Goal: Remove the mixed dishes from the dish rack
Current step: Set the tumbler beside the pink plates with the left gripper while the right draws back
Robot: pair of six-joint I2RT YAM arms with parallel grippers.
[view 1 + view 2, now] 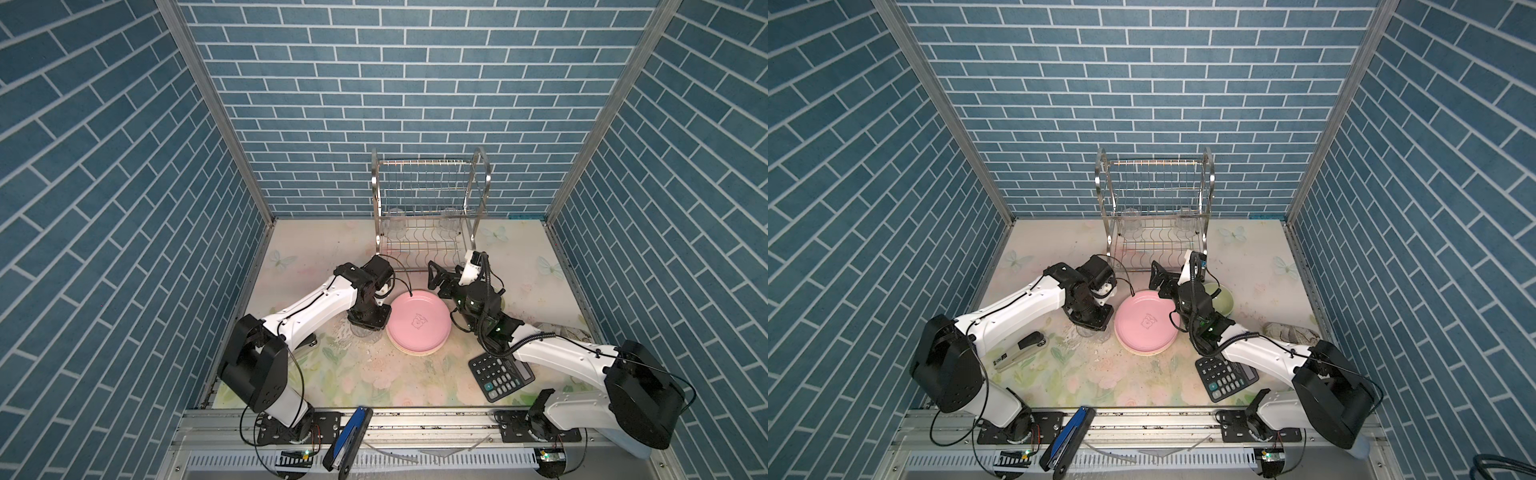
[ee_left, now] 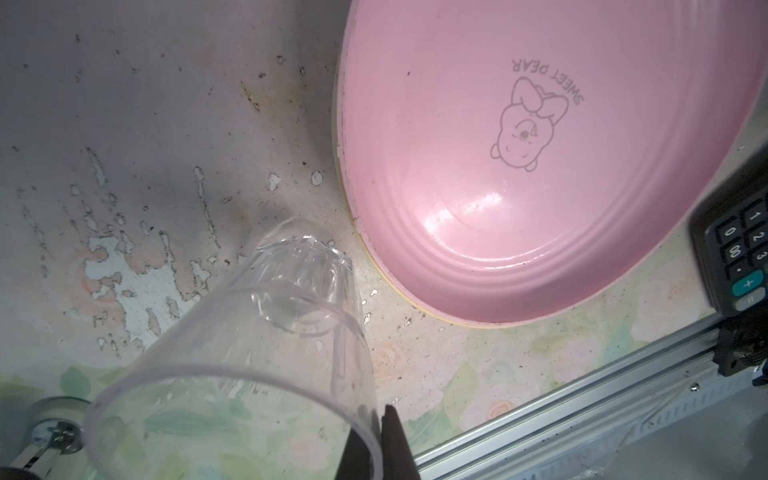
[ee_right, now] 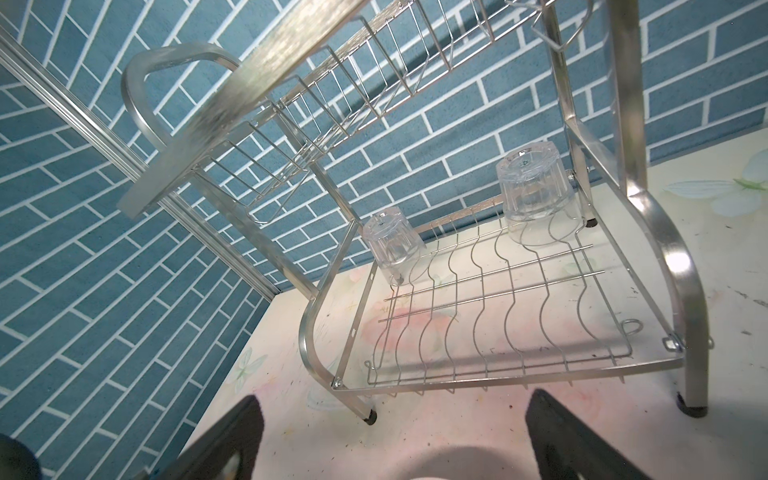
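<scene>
Left jaws pinch a glass (image 2: pixel 249 340) by the pink plate (image 2: pixel 519 208); right jaws gape before rack (image 3: pixel 685 270).

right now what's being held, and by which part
The left gripper pinches a clear glass by its rim wall; the right gripper is open, holding nothing.

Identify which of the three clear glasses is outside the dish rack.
The glass in the left gripper, beside the pink plate; the other two sit upside down on the dish rack.
</scene>
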